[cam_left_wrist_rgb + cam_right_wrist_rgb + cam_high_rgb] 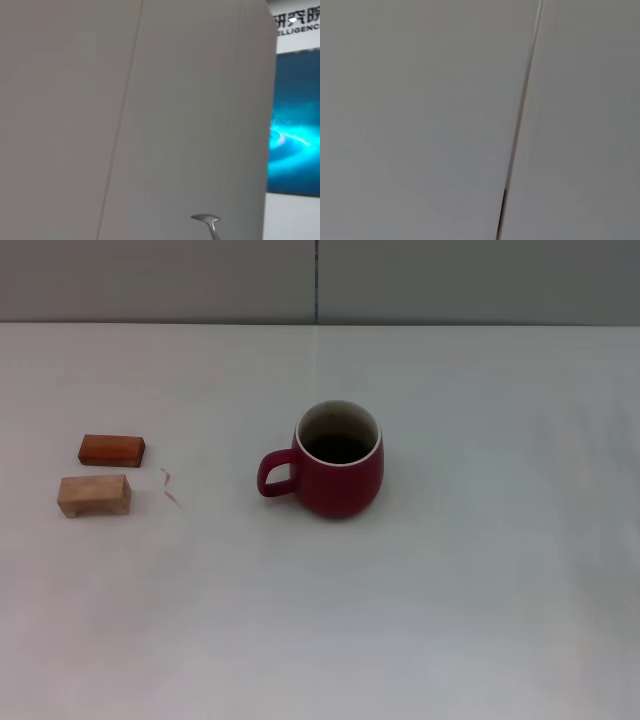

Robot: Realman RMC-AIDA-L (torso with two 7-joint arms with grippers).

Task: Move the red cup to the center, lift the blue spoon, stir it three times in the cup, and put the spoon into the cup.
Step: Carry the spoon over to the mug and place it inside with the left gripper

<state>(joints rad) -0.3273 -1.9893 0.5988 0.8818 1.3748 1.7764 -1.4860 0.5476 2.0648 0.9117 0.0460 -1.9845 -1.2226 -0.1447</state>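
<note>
The table [480,620] is a wide white surface running back to a grey panelled wall [160,280]. The cup [340,462] stands upright near the middle of it, its loop handle turned to the robot's left and its inside dark. Well to the cup's left lie 2 small blocks, 1 behind the other and just apart: the pale block [94,495] nearer the robot, the reddish block [112,450] farther back. A thin curled scrap [171,487] lies just right of the blocks.

Neither arm shows in the head view. The left wrist view faces the wall and a blue screen [295,125]; the spoon [207,222] shows only as a grey metal bowl and neck at the picture's edge, off the table. The left gripper's fingers are nearly together, closed on the spoon; whether the right gripper's are apart or together cannot be told. The right wrist view shows only grey wall.
</note>
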